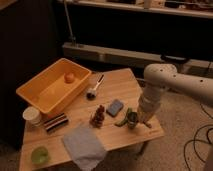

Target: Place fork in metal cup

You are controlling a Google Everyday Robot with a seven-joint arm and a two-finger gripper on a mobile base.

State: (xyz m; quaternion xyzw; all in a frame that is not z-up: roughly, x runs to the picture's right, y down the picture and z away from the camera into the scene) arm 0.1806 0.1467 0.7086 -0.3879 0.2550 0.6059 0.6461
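Note:
The metal cup [132,120] stands near the table's right front edge, a small dark cylinder beside a green pod [122,120]. My gripper [143,119] hangs from the white arm [165,80], which reaches in from the right. It is just right of the metal cup and well above the table. I cannot make out the fork; it may be hidden at the gripper.
A yellow bin [37,97] holding an orange [69,77] fills the table's left rear. Also on the wooden table [120,82]: a white-handled brush [95,87], blue block [115,107], dark red cluster [98,116], grey cloth [84,145], white cup [33,116], green cup [40,155].

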